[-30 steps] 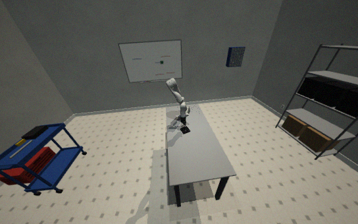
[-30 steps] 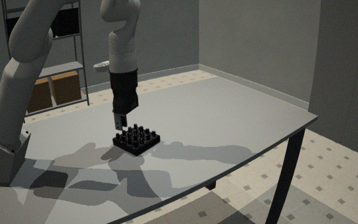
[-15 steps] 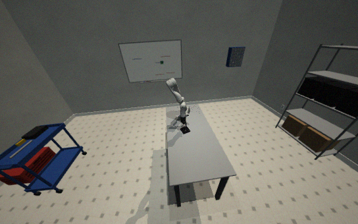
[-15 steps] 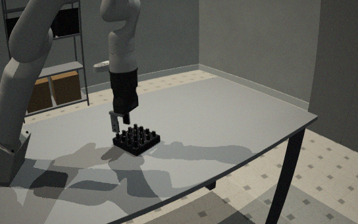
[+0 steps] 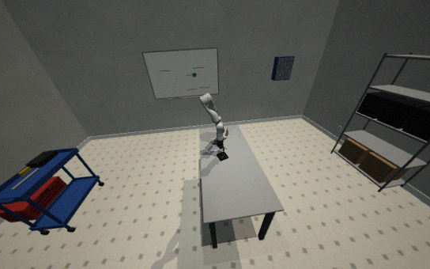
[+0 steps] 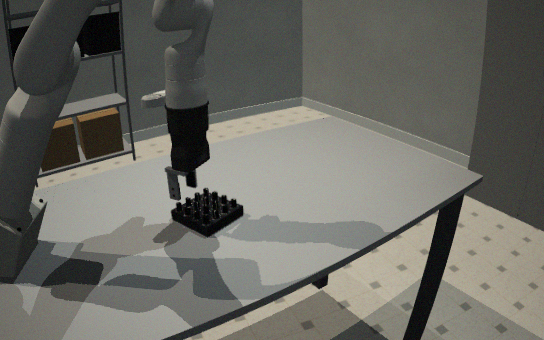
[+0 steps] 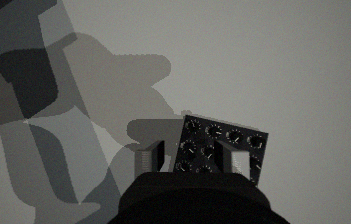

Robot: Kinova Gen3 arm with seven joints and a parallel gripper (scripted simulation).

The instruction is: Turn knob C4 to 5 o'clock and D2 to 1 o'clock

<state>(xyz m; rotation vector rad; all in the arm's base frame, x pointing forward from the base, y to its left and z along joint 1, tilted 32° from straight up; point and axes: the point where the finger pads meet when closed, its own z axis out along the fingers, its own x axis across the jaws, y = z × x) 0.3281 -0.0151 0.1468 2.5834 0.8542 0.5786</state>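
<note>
The black knob box (image 5: 222, 156) (image 6: 226, 223) (image 7: 263, 150) stands on the table, turned a little in the wrist view. Its upright knobs show in the exterior view. The wrist view shows the far row of four knobs, from the left knob (image 7: 192, 125) to the right knob (image 7: 256, 142), and parts of two more rows. White lines show on several knobs; printed names are too small to read. My gripper (image 6: 183, 191) (image 7: 189, 151) is open and empty, above the box's edge nearest the arm base in the exterior view. In the wrist view one finger hides some knobs; the gripper body hides the box's near part.
The grey table (image 5: 237, 182) (image 6: 320, 170) carries the arm base (image 6: 0, 240) at the left in the exterior view. Arm shadows fall around the box. A blue cart (image 5: 55, 170) and a shelf rack (image 5: 395, 152) stand away from the table.
</note>
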